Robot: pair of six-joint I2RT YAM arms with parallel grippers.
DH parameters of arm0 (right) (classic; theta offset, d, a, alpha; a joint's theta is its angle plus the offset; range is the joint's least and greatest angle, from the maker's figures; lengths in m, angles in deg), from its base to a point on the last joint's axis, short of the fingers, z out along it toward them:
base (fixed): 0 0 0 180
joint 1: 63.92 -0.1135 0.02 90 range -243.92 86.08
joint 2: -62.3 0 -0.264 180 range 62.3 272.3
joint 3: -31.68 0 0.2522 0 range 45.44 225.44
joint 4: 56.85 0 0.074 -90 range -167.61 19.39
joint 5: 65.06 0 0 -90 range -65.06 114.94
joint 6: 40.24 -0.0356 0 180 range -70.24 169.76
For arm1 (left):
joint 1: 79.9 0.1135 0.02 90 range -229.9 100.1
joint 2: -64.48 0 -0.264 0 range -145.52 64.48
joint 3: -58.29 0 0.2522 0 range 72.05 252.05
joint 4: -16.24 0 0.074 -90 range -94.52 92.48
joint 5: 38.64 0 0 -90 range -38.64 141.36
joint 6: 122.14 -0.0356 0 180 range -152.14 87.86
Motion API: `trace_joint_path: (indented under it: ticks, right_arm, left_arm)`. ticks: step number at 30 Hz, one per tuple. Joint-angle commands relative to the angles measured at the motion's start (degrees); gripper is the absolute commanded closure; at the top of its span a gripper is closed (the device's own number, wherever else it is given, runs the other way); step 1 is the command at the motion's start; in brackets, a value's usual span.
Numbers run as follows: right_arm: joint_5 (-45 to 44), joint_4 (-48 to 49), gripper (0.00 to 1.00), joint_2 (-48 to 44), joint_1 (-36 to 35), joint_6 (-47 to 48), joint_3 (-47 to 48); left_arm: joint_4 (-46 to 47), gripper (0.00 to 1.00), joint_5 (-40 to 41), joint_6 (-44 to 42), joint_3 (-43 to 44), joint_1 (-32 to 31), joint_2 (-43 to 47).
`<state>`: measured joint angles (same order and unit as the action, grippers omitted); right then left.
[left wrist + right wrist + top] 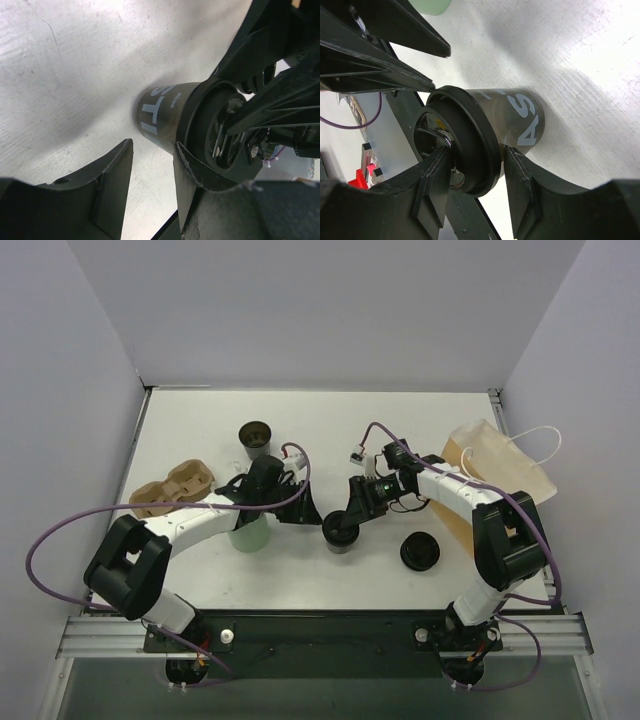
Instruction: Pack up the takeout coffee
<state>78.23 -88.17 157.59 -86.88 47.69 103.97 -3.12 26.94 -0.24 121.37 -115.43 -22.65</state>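
Note:
The takeout coffee [338,533], a small black cup with white lettering and a black lid pressed on top, stands at the table's middle. My right gripper [350,518] reaches it from the right. In the right wrist view the cup [517,120] sits between my right gripper's [475,170] jaws, one finger on the lid top, the other under the lid rim against the cup wall. My left gripper [305,510] is open just left of the cup. In the left wrist view only bare table lies between my left gripper's [152,165] fingers, with the cup [160,112] beside the right finger.
A green cup [250,533] stands under my left arm. A black cup with a brown inside [255,436] is further back. A brown cardboard cup carrier [172,490] lies at the left. A loose black lid [420,552] lies at the right front. A bag [500,475] lies at the right.

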Motion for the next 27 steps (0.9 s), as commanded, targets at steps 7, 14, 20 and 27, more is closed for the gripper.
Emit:
trace_joint_path:
  ticks: [7,14,20,27]
  right_arm:
    - [-7.86,-1.33,0.73,2.1,0.28,3.38,-2.89]
    - [-7.42,-0.72,0.74,2.1,0.28,2.86,-3.06]
    - [-6.72,0.95,0.74,1.66,0.81,2.07,-3.85]
    - [-7.85,2.09,0.77,1.66,0.72,2.07,-4.12]
  left_arm:
    - [4.11,0.53,-1.76,1.06,1.84,0.37,1.79]
    - [8.67,0.54,-3.7,2.37,0.16,0.28,-0.23]
    - [8.16,0.56,-1.42,2.2,-2.47,-0.24,-1.72]
    - [5.7,0.57,5.78,1.33,-4.32,-2.52,-3.48]
